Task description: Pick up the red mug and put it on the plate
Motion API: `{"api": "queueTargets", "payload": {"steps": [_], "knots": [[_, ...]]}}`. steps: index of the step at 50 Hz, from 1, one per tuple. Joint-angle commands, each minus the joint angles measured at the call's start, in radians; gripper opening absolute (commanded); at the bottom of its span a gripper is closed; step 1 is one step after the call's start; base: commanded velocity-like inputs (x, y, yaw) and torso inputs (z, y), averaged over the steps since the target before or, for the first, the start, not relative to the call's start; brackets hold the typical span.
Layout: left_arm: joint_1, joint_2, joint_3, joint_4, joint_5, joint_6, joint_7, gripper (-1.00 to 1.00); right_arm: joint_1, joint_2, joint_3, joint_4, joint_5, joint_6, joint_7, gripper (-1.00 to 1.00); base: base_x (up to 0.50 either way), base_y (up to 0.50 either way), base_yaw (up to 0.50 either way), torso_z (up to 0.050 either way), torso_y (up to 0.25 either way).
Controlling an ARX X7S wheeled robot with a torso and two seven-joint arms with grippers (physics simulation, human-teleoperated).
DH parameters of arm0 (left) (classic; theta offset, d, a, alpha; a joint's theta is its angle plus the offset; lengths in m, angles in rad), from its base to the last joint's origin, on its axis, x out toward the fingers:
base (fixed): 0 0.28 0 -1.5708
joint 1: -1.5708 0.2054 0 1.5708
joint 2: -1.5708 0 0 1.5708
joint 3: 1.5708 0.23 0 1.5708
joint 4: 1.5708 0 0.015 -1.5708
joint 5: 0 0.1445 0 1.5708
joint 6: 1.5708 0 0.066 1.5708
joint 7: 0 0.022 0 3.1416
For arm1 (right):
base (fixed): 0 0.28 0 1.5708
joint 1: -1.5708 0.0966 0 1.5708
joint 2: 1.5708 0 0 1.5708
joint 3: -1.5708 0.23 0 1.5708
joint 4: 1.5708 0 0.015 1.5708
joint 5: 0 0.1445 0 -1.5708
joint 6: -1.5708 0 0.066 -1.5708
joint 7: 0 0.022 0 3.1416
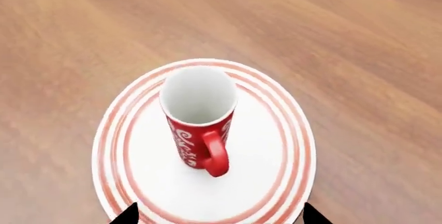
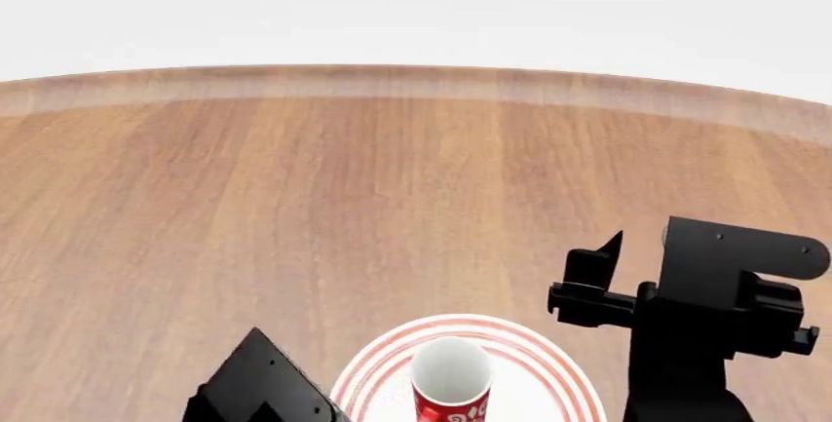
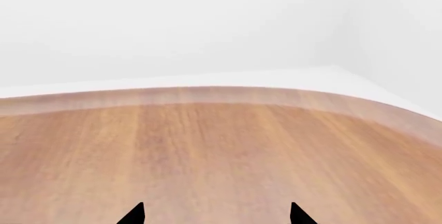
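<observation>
The red mug stands upright on the plate, a white plate with red rings, handle turned toward the camera. Both also show at the bottom edge of the head view, the mug on the plate. My left gripper is open and empty, its two black fingertips spread wide above the plate's near rim, apart from the mug. My right gripper is open and empty over bare wood; in the head view the right arm stands to the right of the plate.
The wooden table has a curved far edge against a white background. The left arm sits at the bottom left, close beside the plate. No other objects show.
</observation>
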Motion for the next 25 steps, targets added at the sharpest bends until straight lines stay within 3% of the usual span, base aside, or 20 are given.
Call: {"api": "queueTargets", "payload": {"steps": [1, 8, 12, 25], "knots": [[0.013, -0.090, -0.070, 0.032, 0.003, 0.089, -0.072, 1.00, -0.007, 0.003, -0.011, -0.033, 0.008, 0.011, -0.004, 1.00, 0.00, 0.00, 0.00, 0.000, 0.000], [0.052, -0.117, -0.161, 0.053, -0.071, 0.193, -0.128, 1.00, -0.007, 0.008, -0.011, -0.058, 0.015, 0.025, -0.001, 1.00, 0.00, 0.00, 0.00, 0.000, 0.000], [0.071, -0.101, -0.184, 0.035, -0.006, 0.256, -0.248, 1.00, -0.009, 0.010, -0.013, -0.065, 0.016, 0.023, 0.000, 1.00, 0.00, 0.00, 0.00, 0.000, 0.000], [0.114, -0.045, -0.227, -0.066, 0.136, 0.396, -0.402, 1.00, -0.029, 0.014, -0.028, -0.091, 0.012, -0.011, -0.007, 1.00, 0.00, 0.00, 0.00, 0.000, 0.000]]}}
